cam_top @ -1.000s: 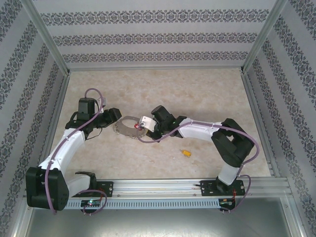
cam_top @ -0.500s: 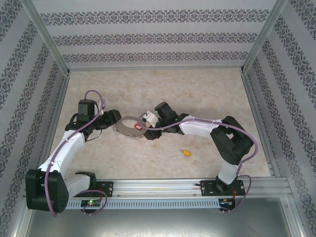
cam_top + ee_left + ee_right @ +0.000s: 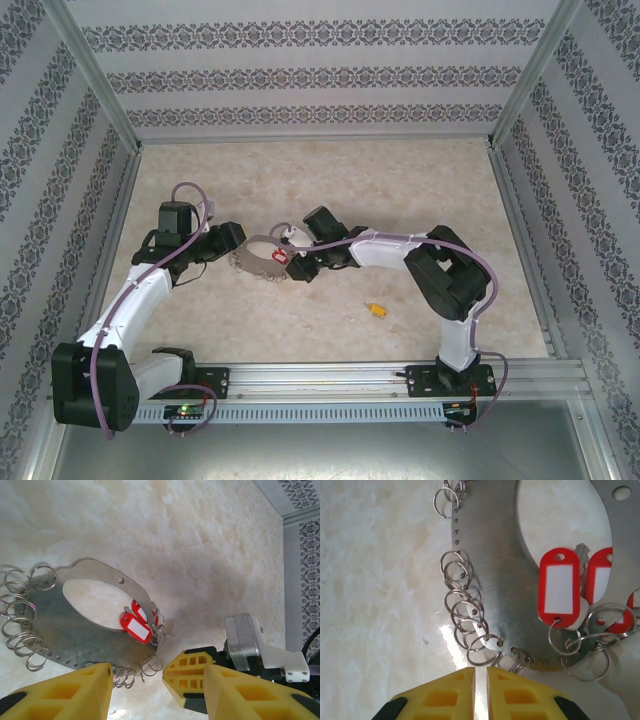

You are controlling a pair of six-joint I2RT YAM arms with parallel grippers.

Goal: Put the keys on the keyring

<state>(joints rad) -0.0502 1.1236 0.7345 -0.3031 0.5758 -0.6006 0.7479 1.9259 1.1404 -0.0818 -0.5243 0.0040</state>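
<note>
The table (image 3: 400,190) is a pale, marbled beige sheet, boxed in on three sides by walls (image 3: 320,75) papered in bands of dark ornament, with bare metal posts at the corners. The keyring (image 3: 65,630) lies flat on it – a grey metal oval with a wide hole, small wire rings (image 3: 462,605) strung along its rim and red tags (image 3: 559,587) with white windows bunched at one end. The key (image 3: 376,311), a tiny yellow-orange piece, lies on the table to the right of the keyring and on its near side, well apart from it.

The left arm (image 3: 130,290) reaches up and bends right, bringing the left gripper (image 3: 233,243) high above the keyring's left edge. Its yellow fingers stand apart, clamping nothing, and the rim's wire rings lie near the gap between them.

The right arm (image 3: 440,270) folds at the elbow and stretches left to the keyring's right end, by the tags. The right gripper (image 3: 481,687) points down at the rim there – fingers drawn almost together, with a thin slit between them and nothing seen in it.
</note>
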